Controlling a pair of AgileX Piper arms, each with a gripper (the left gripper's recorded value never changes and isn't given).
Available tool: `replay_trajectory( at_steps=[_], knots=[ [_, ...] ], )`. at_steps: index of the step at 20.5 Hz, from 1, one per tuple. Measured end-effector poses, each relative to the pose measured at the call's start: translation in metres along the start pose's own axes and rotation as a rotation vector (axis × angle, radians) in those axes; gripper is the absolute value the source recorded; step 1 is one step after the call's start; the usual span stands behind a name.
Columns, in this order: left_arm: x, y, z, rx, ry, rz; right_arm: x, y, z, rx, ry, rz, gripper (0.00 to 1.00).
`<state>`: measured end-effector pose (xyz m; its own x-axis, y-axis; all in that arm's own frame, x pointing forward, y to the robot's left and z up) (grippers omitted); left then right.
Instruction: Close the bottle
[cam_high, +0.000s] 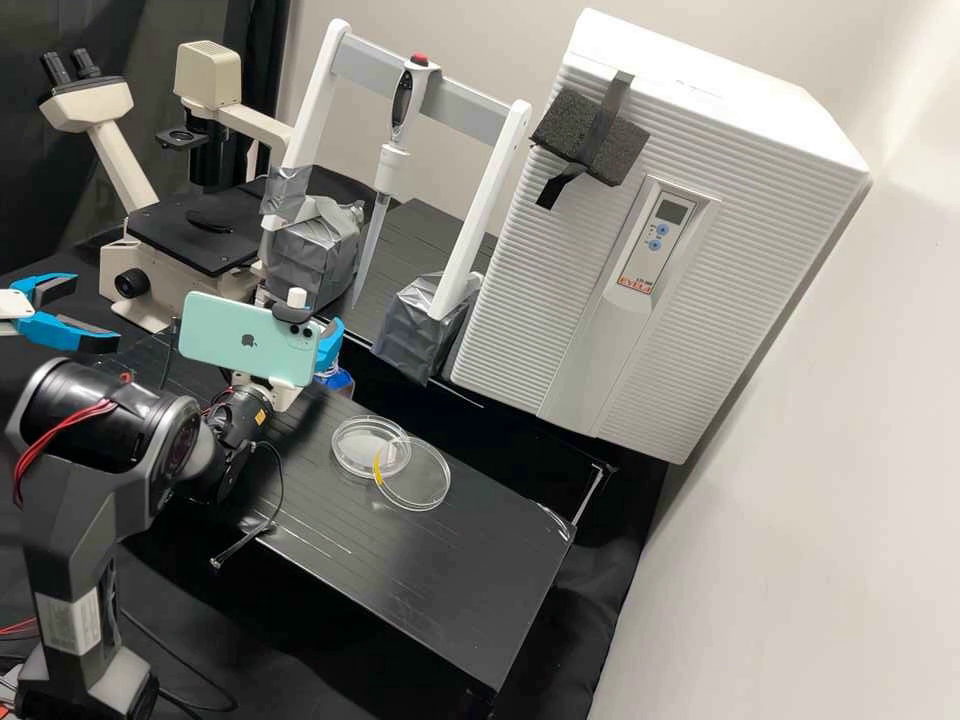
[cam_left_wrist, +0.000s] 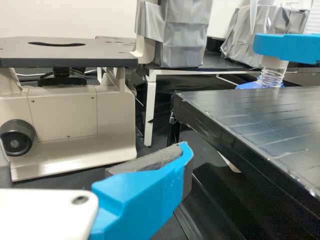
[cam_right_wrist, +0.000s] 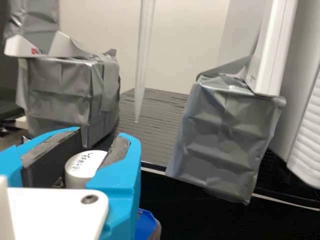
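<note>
At the back left corner of the raised black platform (cam_high: 430, 560), the right gripper (cam_right_wrist: 92, 150) is sitting over the bottle (cam_left_wrist: 272, 75), fingers clenching a white cap (cam_right_wrist: 85, 167) with handwriting on top. In the left wrist view the bottle's clear ribbed neck is standing upright right under one blue finger of that gripper (cannot tell if the cap is seated on the neck or just above it). In the high view the bottle (cam_high: 338, 380) is peeking out below the right gripper (cam_high: 322, 345), partly hidden by a mint phone (cam_high: 250, 340) riding on that arm. The left gripper (cam_high: 55, 308) is hanging off the platform at the far left, in front of the microscope (cam_high: 150, 240), fingers spread wide and gripping nothing; one finger (cam_left_wrist: 145, 190) is showing in its own wrist view. Two clear dishes (cam_high: 370, 445) are lying overlapping mid-platform, well apart from the bottle. A pipette (cam_high: 385, 170) is hanging in a white stand behind, with a white ribbed machine (cam_high: 650, 230) to the right.
</note>
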<state>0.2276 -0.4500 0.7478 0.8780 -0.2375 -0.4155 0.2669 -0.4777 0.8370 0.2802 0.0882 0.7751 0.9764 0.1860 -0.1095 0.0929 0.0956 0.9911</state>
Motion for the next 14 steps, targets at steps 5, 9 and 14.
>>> replay_trajectory(
  at_steps=[5,9,14],
  knots=[
    [0.0,0.0,0.0,0.0,0.0,0.0,0.0003,0.0031,0.0045,0.004,-0.02,0.014,0.0],
    [0.0,0.0,0.0,0.0,0.0,0.0,0.0003,0.0046,0.0064,0.007,-0.03,0.022,0.0],
    [-0.0008,-0.0003,-0.001,-0.007,0.013,0.003,0.0003,0.0046,0.0064,0.007,-0.03,0.022,0.0]
  ],
)
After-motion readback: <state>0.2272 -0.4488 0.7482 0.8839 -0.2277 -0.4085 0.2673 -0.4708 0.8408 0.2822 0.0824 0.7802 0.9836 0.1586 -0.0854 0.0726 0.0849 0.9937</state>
